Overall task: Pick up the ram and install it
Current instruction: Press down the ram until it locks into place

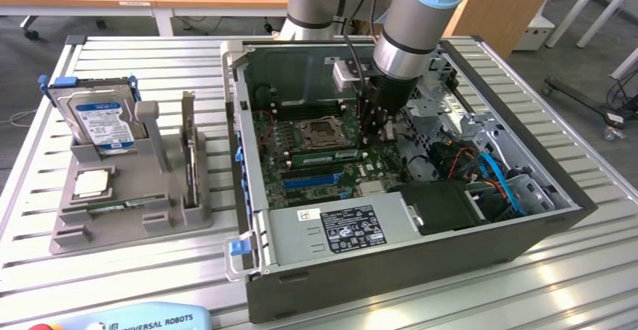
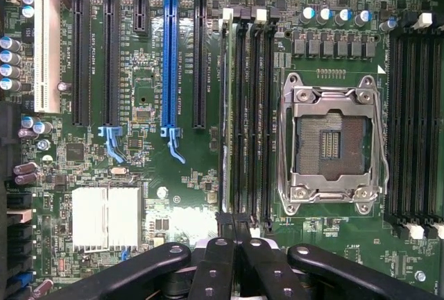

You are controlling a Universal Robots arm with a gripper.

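1. The gripper (image 1: 376, 125) reaches down inside an open grey metal computer case (image 1: 399, 270) that lies on its side on a ribbed aluminium tabletop (image 1: 119, 270).
2. In the wrist view, the black, matte fingers (image 2: 225, 262) are pressed together at their tips, right over the end of the memory slots.
3. The ram (image 1: 326, 153), a thin green board strip, stands on edge in a slot beside the processor socket; in the wrist view it shows as a narrow pale-green edge (image 2: 225, 112) in the outermost of the long black slots.
4. The processor socket (image 2: 331, 144) is a square, shiny steel frame with a dark pin field in the middle.
5. The green motherboard (image 2: 146, 92) carries long black expansion slots, one blue slot (image 2: 171, 60) and a finned silver heatsink (image 2: 106, 219).
6. At the exterior view's left, a grey moulded holder (image 1: 130, 218) on the tabletop carries an upright hard drive (image 1: 98, 121) with a blue-and-white label and a flat square silver chip (image 1: 92, 184).
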